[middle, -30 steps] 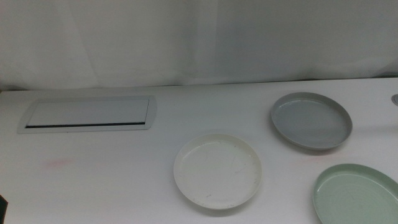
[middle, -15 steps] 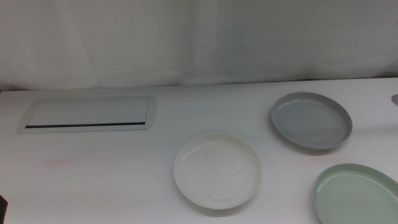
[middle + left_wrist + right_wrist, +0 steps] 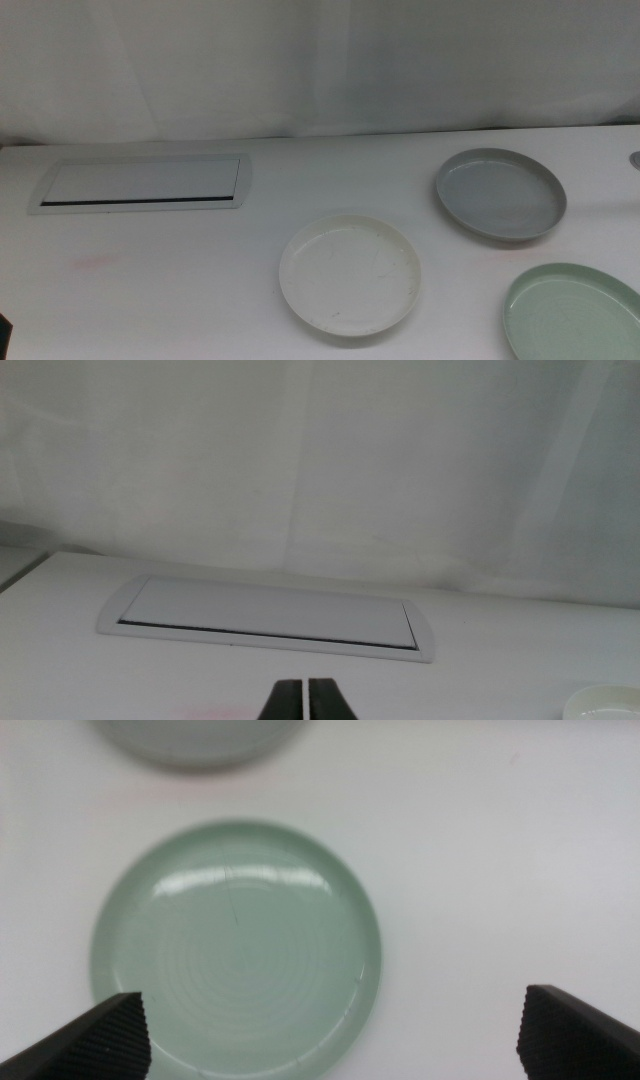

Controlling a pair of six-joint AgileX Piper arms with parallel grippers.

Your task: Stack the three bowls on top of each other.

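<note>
Three bowls lie out on the white bench, none stacked, each sitting flat and apart from the others. The white bowl is out in the middle of the bench toward the near edge. The grey bowl sits farther back and over toward the right edge. The pale green bowl is down in the near right corner, partly cut off by the frame in the middle view.

Over that green bowl hangs the right gripper, looking down at a slant: its two dark fingers are spread wide, one at either side of the view, released and holding nothing, with the pale green bowl lying between them below. The grey bowl's rim shows just beyond the green one from this camera, the two near each other but not touching.

The left gripper waits well above the near left part of the bench, its fingers clenched together with only a thin seam between them, gripping nothing. Ahead of it lies the flat white panel with its dark slot, set near the back left of the bench, and a sliver of the white bowl shows off to one side.
</note>
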